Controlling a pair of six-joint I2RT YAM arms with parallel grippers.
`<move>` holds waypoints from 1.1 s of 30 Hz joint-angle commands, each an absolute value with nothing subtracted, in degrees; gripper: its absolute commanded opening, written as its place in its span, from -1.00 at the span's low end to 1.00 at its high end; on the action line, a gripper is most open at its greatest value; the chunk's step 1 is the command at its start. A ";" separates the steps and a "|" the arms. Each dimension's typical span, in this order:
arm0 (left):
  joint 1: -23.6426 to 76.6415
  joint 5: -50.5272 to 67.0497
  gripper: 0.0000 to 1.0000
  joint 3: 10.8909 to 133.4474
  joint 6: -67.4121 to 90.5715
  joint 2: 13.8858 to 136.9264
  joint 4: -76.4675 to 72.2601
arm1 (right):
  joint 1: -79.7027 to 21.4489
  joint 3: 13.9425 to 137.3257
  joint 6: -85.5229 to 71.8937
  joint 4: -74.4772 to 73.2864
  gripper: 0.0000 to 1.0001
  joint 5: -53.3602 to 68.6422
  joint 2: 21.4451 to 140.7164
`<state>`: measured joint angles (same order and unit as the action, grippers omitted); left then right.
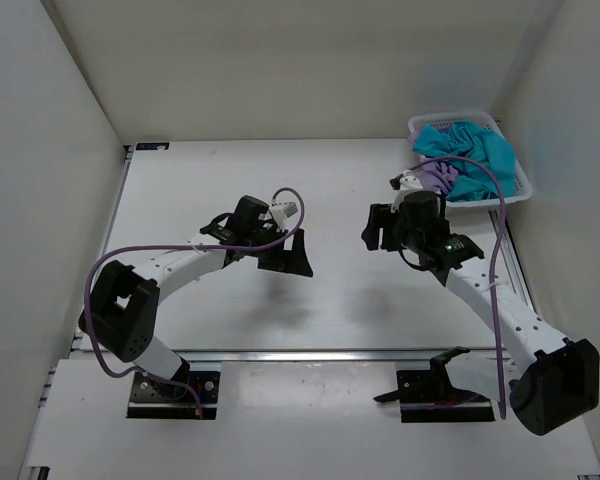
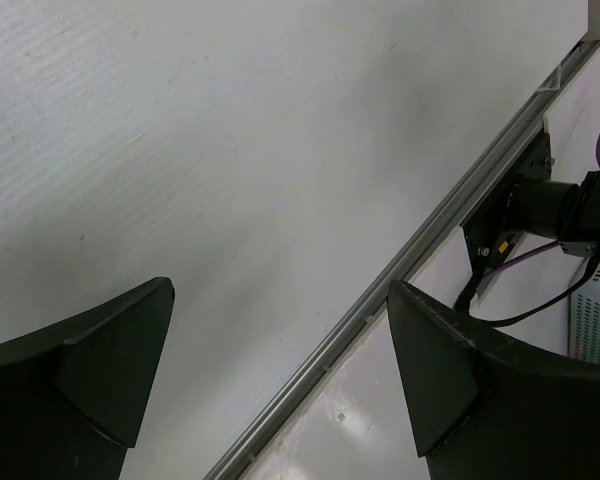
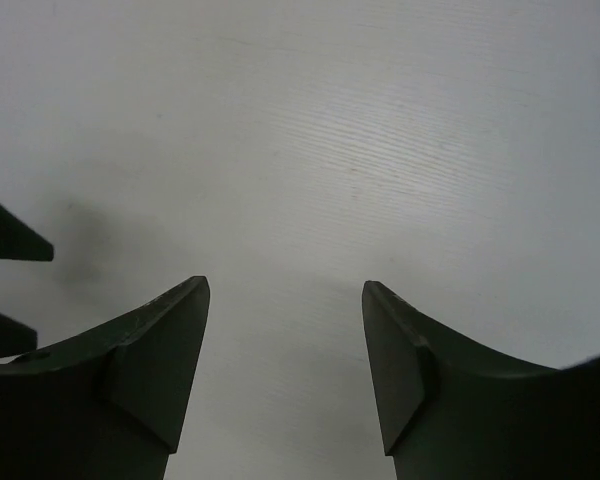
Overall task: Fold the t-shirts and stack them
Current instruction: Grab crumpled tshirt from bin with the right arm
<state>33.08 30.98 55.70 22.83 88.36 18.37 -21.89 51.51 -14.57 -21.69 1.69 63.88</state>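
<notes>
Teal t-shirt [image 1: 470,150] lies crumpled in the white mesh basket [image 1: 454,117] at the far right corner of the counter [image 1: 330,180]. It fills most of the basket and is not folded. Lavender t-shirt [image 1: 440,178] is bunched against it on the near-left side and spills over the basket rim towards the counter's middle. Anything beneath these two is hidden. Neither bundle shows a clear long axis, and no sleeves or hems can be made out. Right pincer [image 1: 378,228] hangs just off the basket's near-left corner, jaws partly open and empty. Its fingers point towards the left side of the counter, so the cloth lies behind it, to the far right. Its wrist view shows bare counter and the left pincer's fingertips at the left edge. Left pincer [image 1: 292,255] hovers over the counter's middle, well apart from the basket, jaws wide and holding nothing. Judgement: no shirt is out yet, so the task is at its start. The right arm is plainly the nearer one, and the lavender overhang is the closest cloth. To reach it, the arm would have to turn back towards the far right corner.
</notes>
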 commanded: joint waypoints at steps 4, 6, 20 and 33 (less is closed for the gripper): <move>34.09 32.87 0.98 57.30 23.20 83.77 16.71 | -20.93 50.19 -16.34 -13.38 0.30 11.23 58.10; 34.45 37.42 0.97 56.43 24.07 82.36 13.21 | -16.10 52.10 -17.14 -15.36 -0.01 14.41 58.88; 33.31 47.38 -0.82 44.40 44.20 81.04 -14.32 | -0.91 70.55 -11.96 -23.99 -0.92 1.21 71.96; 37.09 39.83 0.10 41.49 37.36 76.64 -8.79 | 13.01 90.42 -7.74 -21.01 0.10 -3.61 100.17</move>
